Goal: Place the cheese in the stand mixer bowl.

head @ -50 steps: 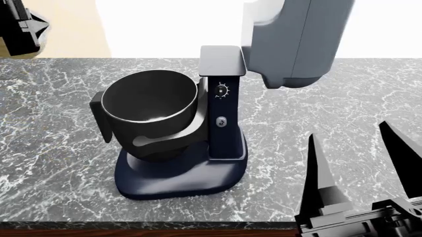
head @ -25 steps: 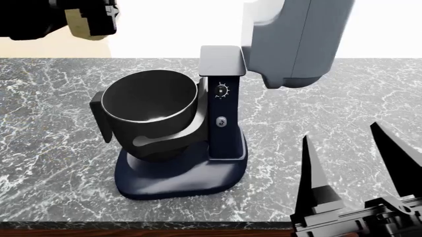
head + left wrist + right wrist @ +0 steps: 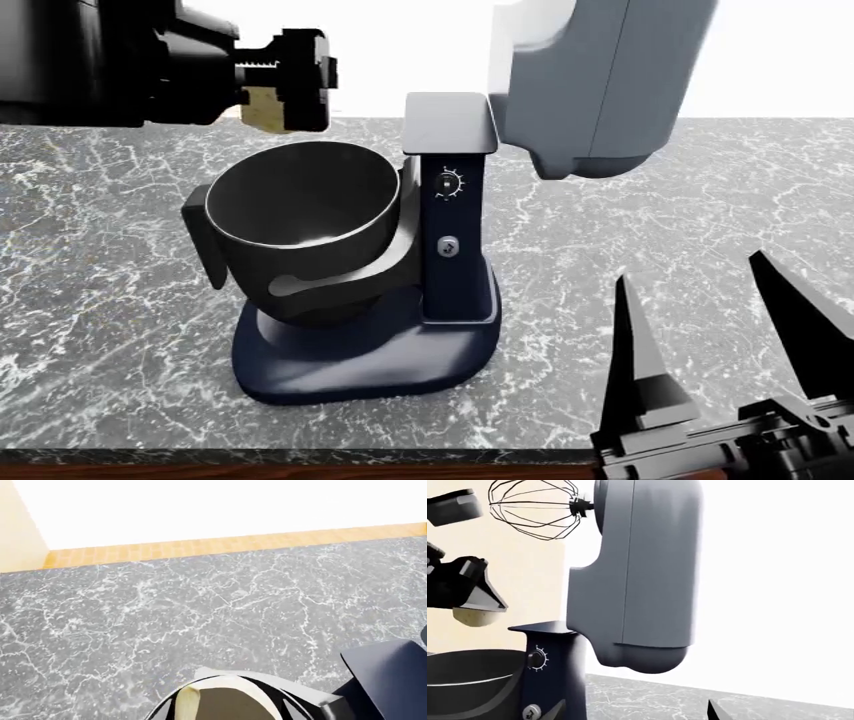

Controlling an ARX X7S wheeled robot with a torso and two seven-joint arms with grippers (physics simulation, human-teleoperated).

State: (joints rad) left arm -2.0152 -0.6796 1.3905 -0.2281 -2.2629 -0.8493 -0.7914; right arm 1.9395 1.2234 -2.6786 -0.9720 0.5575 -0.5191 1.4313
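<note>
My left gripper (image 3: pixel 287 105) is shut on the cheese (image 3: pixel 276 115), a small pale yellow chunk, and holds it above the far rim of the stand mixer bowl (image 3: pixel 304 205). The bowl is large, black and empty, with a side handle, cradled in the dark navy stand mixer (image 3: pixel 454 240). In the left wrist view the cheese (image 3: pixel 223 700) sits between the fingers. In the right wrist view the cheese (image 3: pixel 475 616) hangs above the bowl (image 3: pixel 467 680). My right gripper (image 3: pixel 721 330) is open and empty at the counter's front right.
The grey mixer head (image 3: pixel 601 80) is tilted up, right of the bowl, with its wire whisk (image 3: pixel 534 507) raised high. The mixer stands on a grey marble counter (image 3: pixel 107 330) whose front edge runs along the bottom of the head view.
My left gripper has moved right with the cheese, from the far left corner to just above the bowl's far rim. The right gripper has barely moved.
</note>
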